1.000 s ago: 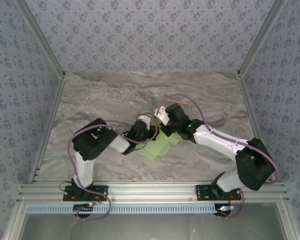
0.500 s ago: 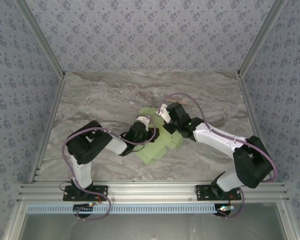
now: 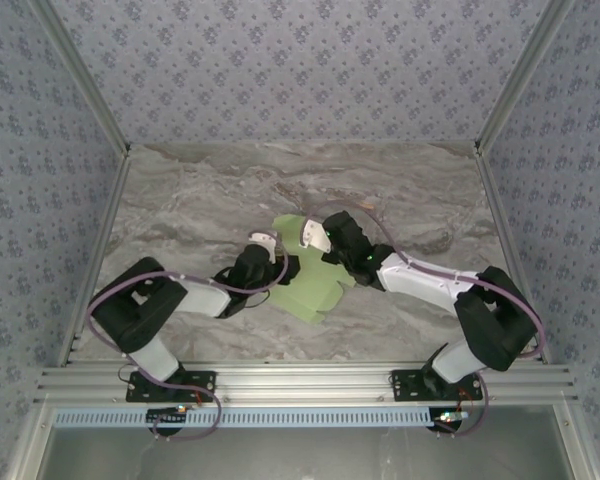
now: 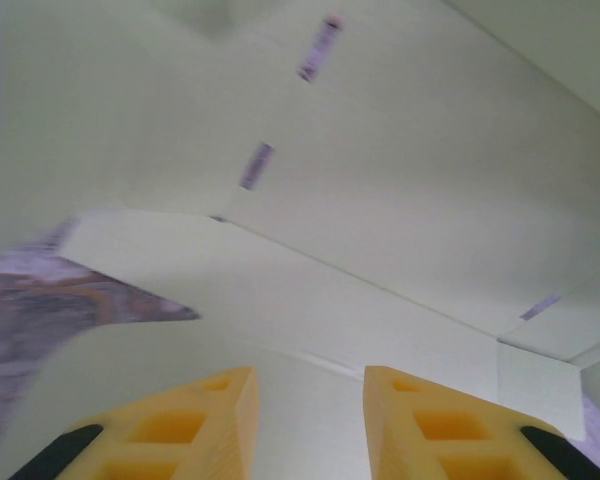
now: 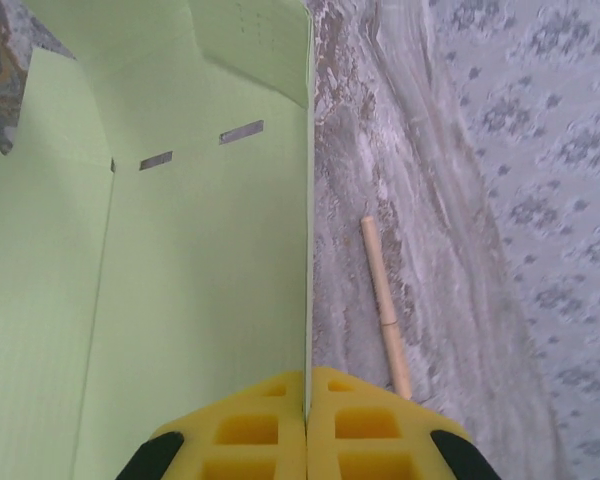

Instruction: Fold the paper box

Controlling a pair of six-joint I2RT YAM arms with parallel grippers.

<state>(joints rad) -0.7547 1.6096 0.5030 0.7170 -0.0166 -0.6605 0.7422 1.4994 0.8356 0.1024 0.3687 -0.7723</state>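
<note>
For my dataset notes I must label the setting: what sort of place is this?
Probably a small lab test cell, not a home: a marble-patterned table boxed in by wallpapered panels, an aluminium rail carrying the left arm and right arm, and a green paper box between them.

On table (image 3: 180,200), paper box (image 3: 315,285) lies beside stick (image 5: 383,300).

A grey-veined marble tabletop (image 3: 200,200) is boxed in by walls (image 3: 300,70) of pale floral-print paper at left, far and right. Aluminium rails (image 3: 300,380) cross the near edge
</note>
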